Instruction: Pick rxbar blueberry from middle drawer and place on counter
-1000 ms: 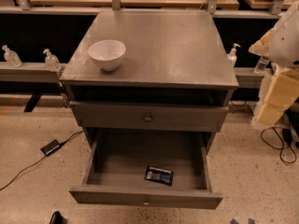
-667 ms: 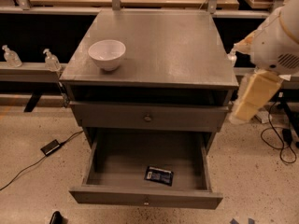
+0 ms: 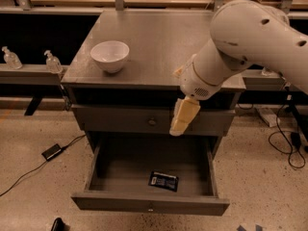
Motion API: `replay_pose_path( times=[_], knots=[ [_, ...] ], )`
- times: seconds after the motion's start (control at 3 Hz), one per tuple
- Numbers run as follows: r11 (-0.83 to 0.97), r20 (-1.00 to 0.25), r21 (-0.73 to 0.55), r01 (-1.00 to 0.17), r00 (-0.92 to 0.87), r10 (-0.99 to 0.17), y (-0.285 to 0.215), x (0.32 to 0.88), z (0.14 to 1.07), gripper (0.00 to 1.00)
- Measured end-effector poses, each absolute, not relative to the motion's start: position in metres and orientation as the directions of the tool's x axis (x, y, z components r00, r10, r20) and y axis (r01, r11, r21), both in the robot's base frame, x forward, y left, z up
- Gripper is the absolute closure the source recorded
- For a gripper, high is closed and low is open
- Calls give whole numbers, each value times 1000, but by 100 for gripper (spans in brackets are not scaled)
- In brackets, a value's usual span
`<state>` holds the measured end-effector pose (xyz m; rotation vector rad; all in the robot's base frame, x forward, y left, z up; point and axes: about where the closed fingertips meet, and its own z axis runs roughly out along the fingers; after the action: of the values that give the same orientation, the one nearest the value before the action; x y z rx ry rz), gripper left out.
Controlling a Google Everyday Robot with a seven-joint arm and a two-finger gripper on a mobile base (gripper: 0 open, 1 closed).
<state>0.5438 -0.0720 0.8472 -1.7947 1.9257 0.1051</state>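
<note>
Pump bottles (image 3: pixel 10 57) stand on the low shelf at far left, and a black power brick (image 3: pixel 51 151) lies on the floor below them, clear of the work. White bowl (image 3: pixel 110 56) sits on the left part of the counter (image 3: pixel 159 42), unmoved. Middle drawer (image 3: pixel 125 174) is pulled out, and the rxbar blueberry (image 3: pixel 163 180) lies flat on its floor, right of centre and near the front wall, untouched. Change noted: the arm (image 3: pixel 250 42), a second ago at the right edge of view beside the cabinet, has swung leftward over the counter's right front corner. The gripper (image 3: pixel 184 117) now hangs before the closed upper drawer front (image 3: pixel 120 120), above the open drawer, slightly right of the packet and well apart from it. It is wide open; nothing is seen in it. Judgement: the approach is underway, with the descent into the drawer and the grasp outstanding.
</note>
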Motion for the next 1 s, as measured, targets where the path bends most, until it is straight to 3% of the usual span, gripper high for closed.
replay_pose_path(
  times=[0.33, 1.0],
  knots=[
    [122, -393, -285, -951, 0, -919, -78, 542, 849, 0],
    [150, -533, -167, -975, -38, -845, -62, 549, 731, 0]
  ],
)
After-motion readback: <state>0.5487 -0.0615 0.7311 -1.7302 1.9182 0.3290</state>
